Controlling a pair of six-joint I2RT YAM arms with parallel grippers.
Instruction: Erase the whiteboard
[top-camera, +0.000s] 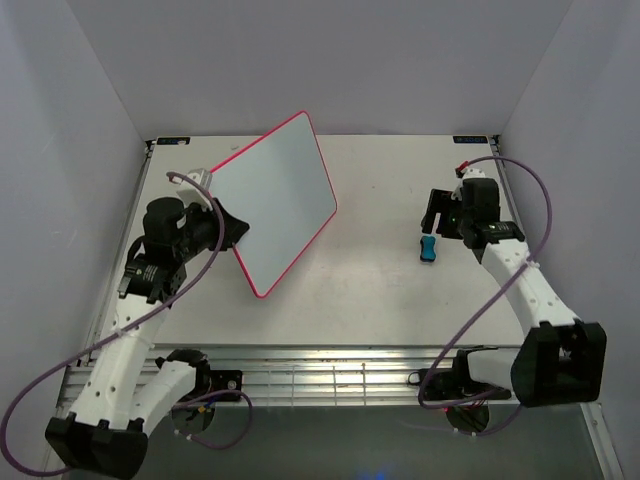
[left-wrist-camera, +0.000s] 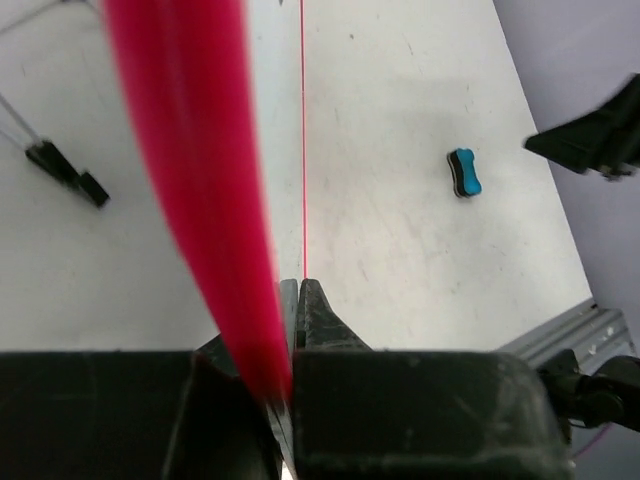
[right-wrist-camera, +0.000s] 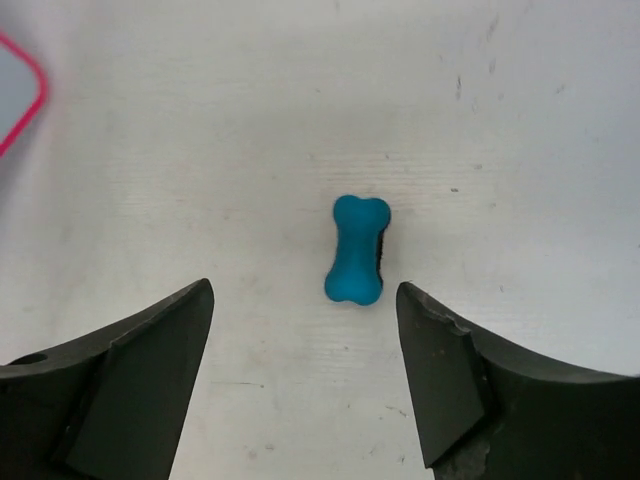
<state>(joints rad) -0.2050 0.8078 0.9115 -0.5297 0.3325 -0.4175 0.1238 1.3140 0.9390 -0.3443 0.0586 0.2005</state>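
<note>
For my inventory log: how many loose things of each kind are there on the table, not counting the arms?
whiteboard: 1
blue eraser: 1
Total: 2

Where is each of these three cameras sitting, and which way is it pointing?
Top external: above and behind the bases, looking down on the white table; both arms show, left claw clamping the pink-framed white whiteboard, right claw open near the small blue bone-shaped eraser.
Left wrist: on the left arm, sighting along the whiteboard's edge; its shut fingers show.
Right wrist: on the right arm, looking down at the eraser past its open fingers.
Shared: all three show eraser and whiteboard.
</note>
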